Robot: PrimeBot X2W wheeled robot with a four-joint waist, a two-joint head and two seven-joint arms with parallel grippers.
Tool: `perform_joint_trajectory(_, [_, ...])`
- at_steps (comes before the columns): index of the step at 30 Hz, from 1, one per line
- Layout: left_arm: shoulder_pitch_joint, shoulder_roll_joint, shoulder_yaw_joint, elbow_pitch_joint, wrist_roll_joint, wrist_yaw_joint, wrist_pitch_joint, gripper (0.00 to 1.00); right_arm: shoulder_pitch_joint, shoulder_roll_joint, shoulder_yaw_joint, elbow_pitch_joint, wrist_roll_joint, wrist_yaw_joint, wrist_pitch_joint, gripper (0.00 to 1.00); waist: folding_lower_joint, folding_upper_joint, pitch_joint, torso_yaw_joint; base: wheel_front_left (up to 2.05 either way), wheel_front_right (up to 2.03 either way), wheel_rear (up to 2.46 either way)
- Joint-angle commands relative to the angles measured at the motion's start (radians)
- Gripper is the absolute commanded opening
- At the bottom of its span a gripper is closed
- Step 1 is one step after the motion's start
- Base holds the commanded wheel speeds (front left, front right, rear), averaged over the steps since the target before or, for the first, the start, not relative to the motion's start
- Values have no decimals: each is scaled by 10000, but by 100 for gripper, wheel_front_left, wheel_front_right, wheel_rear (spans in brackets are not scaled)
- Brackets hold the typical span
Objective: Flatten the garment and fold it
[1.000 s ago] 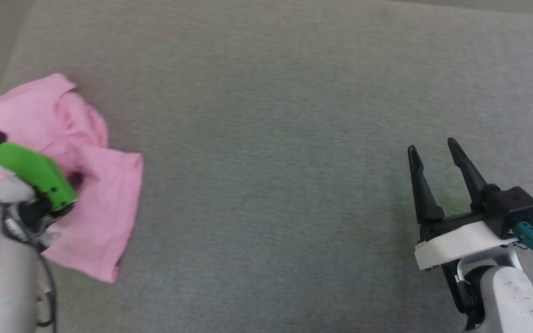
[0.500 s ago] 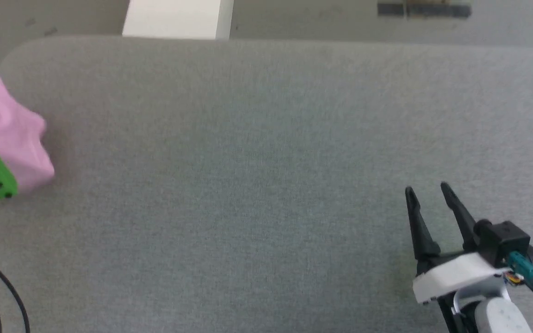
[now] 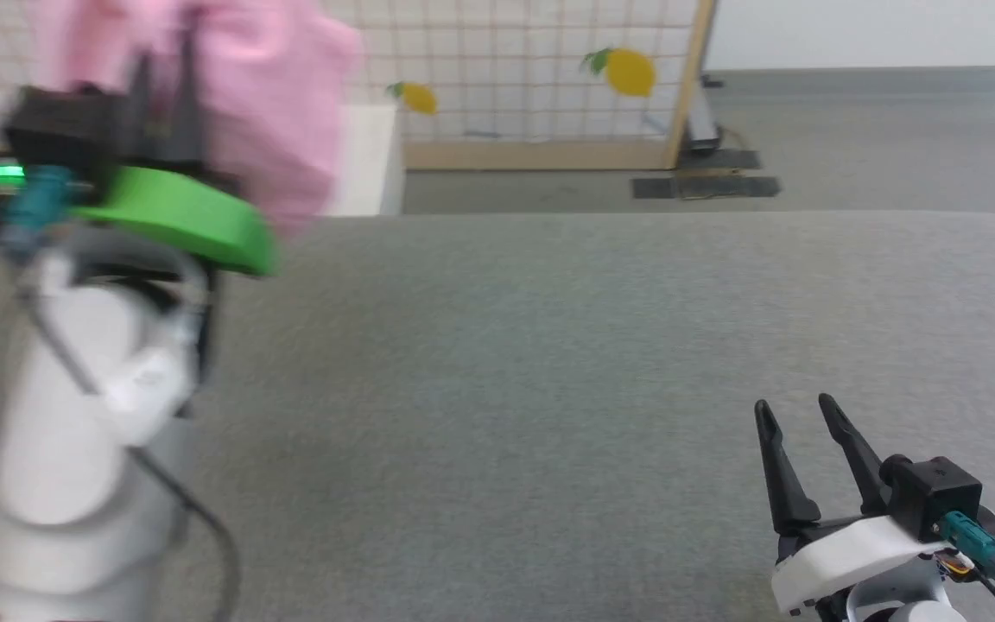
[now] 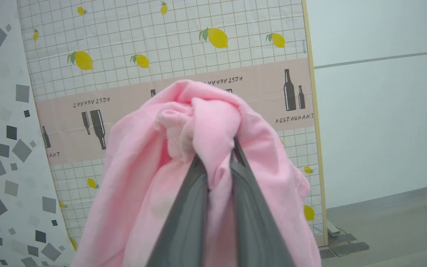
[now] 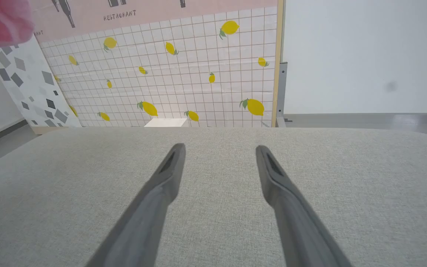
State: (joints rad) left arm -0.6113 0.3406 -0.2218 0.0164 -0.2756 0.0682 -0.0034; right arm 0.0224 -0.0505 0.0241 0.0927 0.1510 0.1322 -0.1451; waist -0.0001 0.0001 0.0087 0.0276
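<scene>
Pink garment (image 4: 213, 122) pinched aloft by the left end effector (image 4: 218, 155); right end effector (image 5: 219, 152) spread, low over the grey tabletop (image 3: 549, 345).

Right wrist view. Grey fabric tabletop (image 5: 365, 178) across the foreground. Beyond its far edge: at 12 o'clock, a wood-framed screen (image 5: 184, 66) printed with grid and lemons, a white box (image 5: 165, 122) at its foot; at 10 o'clock, a panel (image 5: 32, 85) with grey squares; at 2 o'clock, a plain white wall (image 5: 365, 55) above grey floor (image 5: 365, 119).

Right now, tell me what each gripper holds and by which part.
Left gripper pinches the garment by a bunched fold; right gripper is open, holding nothing.
</scene>
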Motion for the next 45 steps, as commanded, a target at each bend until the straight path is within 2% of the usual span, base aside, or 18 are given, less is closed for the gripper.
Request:
perform_joint_trajectory(1, [-91, -346, -316, 39, -63, -139, -22, 0, 119, 2, 1, -67, 65, -15, 35, 100, 1, -1, -411, -942, 0, 0, 0])
perform_joint_trajectory(5, [130, -1341, -1397, 657, -222, -409, 106, 0, 125, 2, 137, -157, 89, -15, 120, 100, 1, -1, -349, -1643, 0, 0, 0])
perform_joint_trajectory(9, [666, -2085, -2413, 2033, -405, -713, 619, 0, 45, 2, 265, -192, 134, -15, 167, 100, 1, -1, -224, -2359, 0, 0, 0])
perform_joint_trajectory(13, [1228, -2515, -3240, 3750, -749, -948, 1729, 0, -39, 2, 311, -164, 183, -15, 213, 100, 1, -1, -49, -2911, 0, 0, 0])
perform_joint_trajectory(17, [1645, -2727, -3822, 5339, -1344, -1132, 3670, 0, -104, 3, 321, -102, 231, -15, 221, 100, 1, -1, 130, -3258, 0, 0, 0])
perform_joint_trajectory(18, [1719, -2762, -3921, 5653, -1550, -1171, 4261, 14, -117, 3, 331, -90, 243, -15, 216, 100, 1, -1, 171, -3314, 0, 0, 0])
perform_joint_trajectory(19, [1762, -2783, -3976, 5832, -1702, -1188, 4677, 60, -123, 3, 332, -87, 253, -15, 214, 100, 1, -1, 200, -3342, 0, 0, 0])
perform_joint_trajectory(20, [1799, -2804, -3987, 5986, -1883, -1146, 5107, 100, -126, 3, 323, -85, 266, -15, 212, 100, 1, -1, 224, -3350, 0, 0, 0])
perform_joint_trajectory(23, [1847, -2835, -3869, 5951, -2277, -976, 5649, 100, -97, 3, 242, -82, 299, -15, 203, 100, 1, -1, 285, -3245, 0, 0, 0])
perform_joint_trajectory(25, [1849, -2841, -3633, 5588, -2399, -780, 5292, 100, -91, 3, 194, -68, 329, -15, 199, 100, 1, -1, 304, -3087, 0, 0, 0])
perform_joint_trajectory(27, [1927, -2839, -3176, 5015, -2517, -522, 4324, 100, -105, 3, 202, -52, 328, -15, 199, 100, 1, -1, 291, -2877, 0, 0, 0])
perform_joint_trajectory(33, [2706, -2524, -1814, 3229, -2272, 272, 416, 100, -168, 3, 131, -121, 298, -15, 166, 100, 1, -1, 227, -1972, 0, 0, 0])
perform_joint_trajectory(37, [3626, -2142, -1177, 2374, -2009, 592, -1650, 100, -235, 3, 284, -148, 352, -15, 306, 100, 1, -1, 194, -1387, 0, 0, 0])
perform_joint_trajectory(41, [4589, -1904, -653, 1726, -1876, 768, -2427, 100, -160, 3, 834, 130, 584, -15, 1358, 100, 1, -1, 260, -814, 0, 0, 0])
perform_joint_trajectory(45, [5182, -1900, -258, 1099, -1614, 742, -2569, 100, -101, 3, 1156, 531, 785, -15, 2945, 100, 1, -1, 481, -235, 0, 0, 0])
